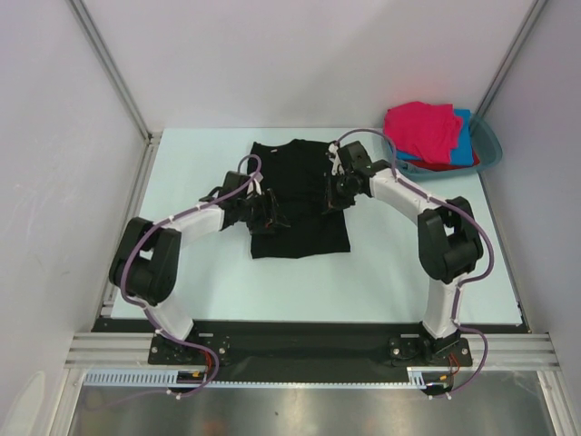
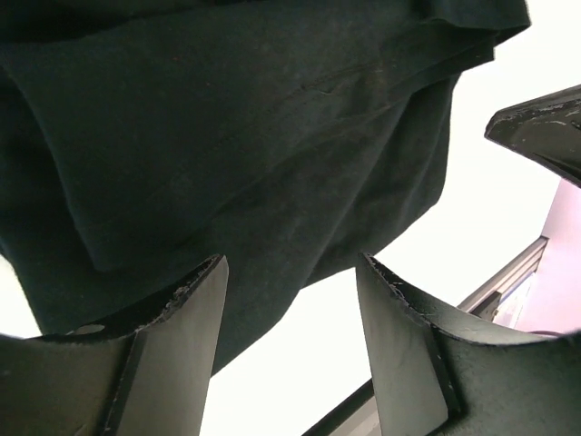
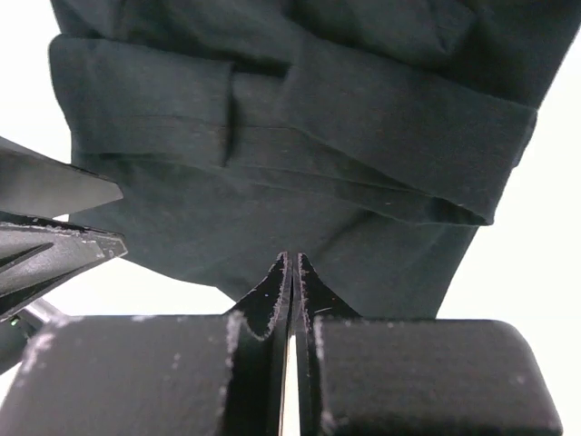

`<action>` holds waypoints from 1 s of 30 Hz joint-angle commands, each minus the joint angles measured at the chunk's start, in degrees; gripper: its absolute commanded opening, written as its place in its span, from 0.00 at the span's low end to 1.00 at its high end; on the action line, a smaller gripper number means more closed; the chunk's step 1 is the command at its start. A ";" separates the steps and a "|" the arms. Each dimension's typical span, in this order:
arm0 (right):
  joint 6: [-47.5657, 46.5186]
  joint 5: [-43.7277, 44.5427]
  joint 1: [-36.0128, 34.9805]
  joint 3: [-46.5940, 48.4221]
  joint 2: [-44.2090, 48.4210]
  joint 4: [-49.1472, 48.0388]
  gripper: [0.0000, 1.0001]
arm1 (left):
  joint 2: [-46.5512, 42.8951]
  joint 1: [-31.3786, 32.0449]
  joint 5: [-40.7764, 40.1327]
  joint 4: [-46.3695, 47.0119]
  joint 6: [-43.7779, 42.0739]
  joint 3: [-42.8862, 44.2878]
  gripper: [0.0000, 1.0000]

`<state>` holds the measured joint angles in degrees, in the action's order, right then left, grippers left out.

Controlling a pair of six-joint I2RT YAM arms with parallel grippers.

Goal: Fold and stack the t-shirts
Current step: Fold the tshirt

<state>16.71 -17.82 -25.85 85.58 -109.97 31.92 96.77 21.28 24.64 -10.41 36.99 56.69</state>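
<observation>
While on the table [image 1: 191, 263], black t-shirt [image 1: 300, 232] under left hand [image 1: 264, 211] agape, right hand [image 1: 334, 193] fully closed

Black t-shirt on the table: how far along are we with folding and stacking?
Done: the large black cloth t-shirt lies on the table, apparently partly folded. In hand: the left gripper is open over it, the right gripper shut at the cloth; a pinch is unclear. Remaining: the magenta-pink shirt, bright blue shirt and red shirt lie crumpled in the teal plastic basin; no stack yet.
</observation>
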 commanded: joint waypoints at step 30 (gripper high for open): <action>-3.17 7.80 2.90 15.92 -13.16 0.33 0.01 | 15.73 -0.44 -13.48 -7.95 -7.55 25.49 0.68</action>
<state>15.09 -11.38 -24.05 96.55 -122.26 32.47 112.29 21.50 14.72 -17.52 31.79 79.00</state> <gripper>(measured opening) 0.011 0.671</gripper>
